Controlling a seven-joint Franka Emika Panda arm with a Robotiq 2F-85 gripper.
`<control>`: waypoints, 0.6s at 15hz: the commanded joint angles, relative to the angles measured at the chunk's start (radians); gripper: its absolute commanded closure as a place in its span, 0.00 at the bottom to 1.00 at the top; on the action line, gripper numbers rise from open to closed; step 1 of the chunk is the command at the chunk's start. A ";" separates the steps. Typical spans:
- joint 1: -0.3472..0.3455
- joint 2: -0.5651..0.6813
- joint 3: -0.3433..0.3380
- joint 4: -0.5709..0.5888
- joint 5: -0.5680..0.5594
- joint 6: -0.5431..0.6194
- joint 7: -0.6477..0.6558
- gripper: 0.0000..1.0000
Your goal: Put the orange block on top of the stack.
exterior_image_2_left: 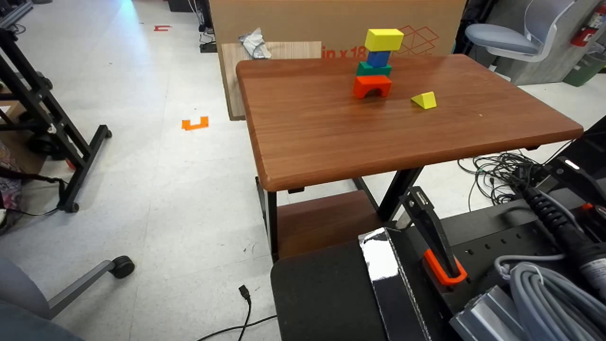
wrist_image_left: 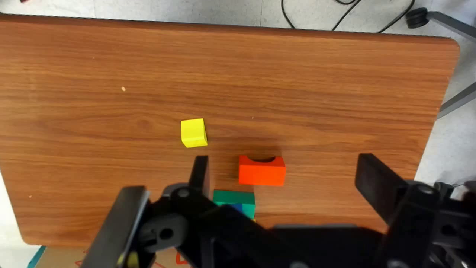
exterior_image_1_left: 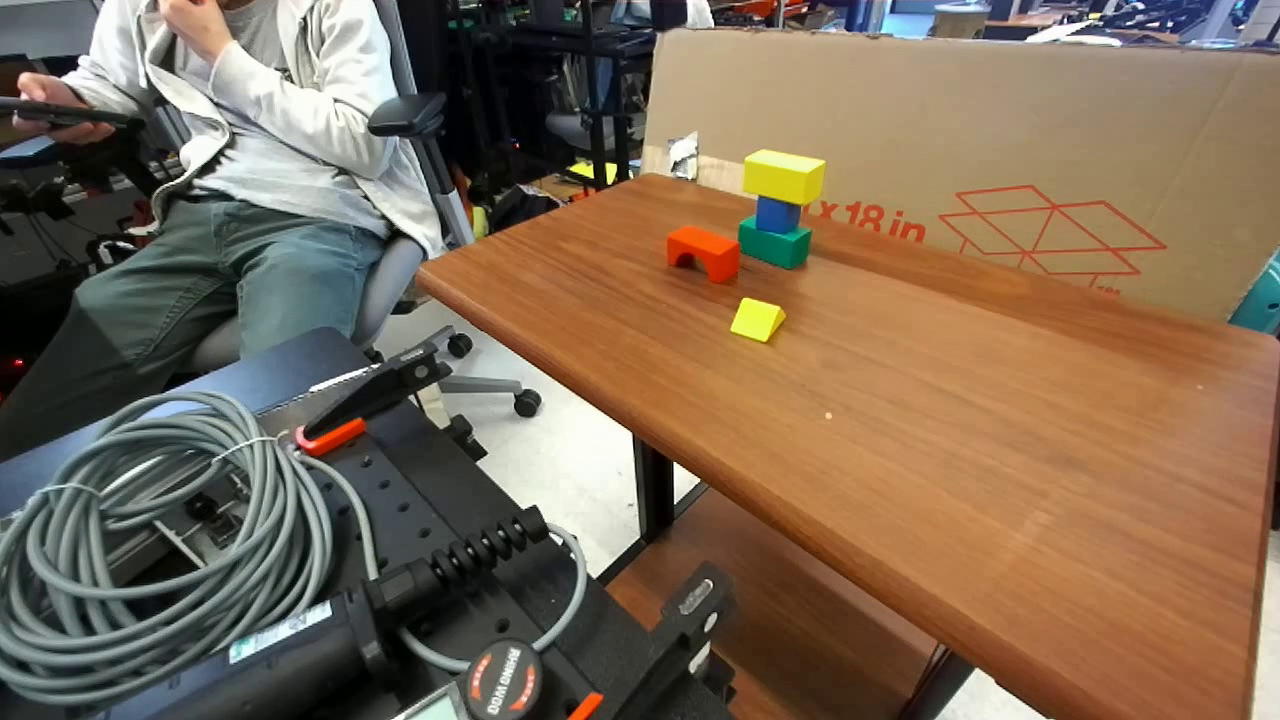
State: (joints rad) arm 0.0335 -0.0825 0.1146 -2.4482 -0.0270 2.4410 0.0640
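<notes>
The orange block (exterior_image_1_left: 703, 252) is an arch standing on the wooden table, its arch opening downward. It also shows in an exterior view (exterior_image_2_left: 372, 85) and in the wrist view (wrist_image_left: 261, 174). The stack (exterior_image_1_left: 777, 214) stands close beside it: a green block at the bottom, a small blue one, and a wider yellow block on top. It also shows in an exterior view (exterior_image_2_left: 378, 58). In the wrist view my gripper hides much of the stack (wrist_image_left: 234, 197). My gripper (wrist_image_left: 284, 162) is open and empty above the table; the orange block appears between its fingers, nearer the left one. Neither exterior view shows the gripper.
A small yellow wedge (exterior_image_1_left: 757, 319) lies on the table (exterior_image_1_left: 950, 450) near the orange block; it also shows in the wrist view (wrist_image_left: 193, 133). A cardboard sheet (exterior_image_1_left: 900, 120) stands behind the table's far edge, close to the stack. A person (exterior_image_1_left: 260, 130) sits nearby.
</notes>
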 commanded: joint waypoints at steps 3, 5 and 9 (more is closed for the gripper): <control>0.010 0.197 -0.028 0.101 0.035 0.059 -0.019 0.00; 0.014 0.250 -0.033 0.130 0.009 0.074 0.015 0.00; 0.018 0.345 -0.036 0.187 0.007 0.116 0.000 0.00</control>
State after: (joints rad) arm 0.0336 0.1880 0.0938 -2.3185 -0.0129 2.5212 0.0671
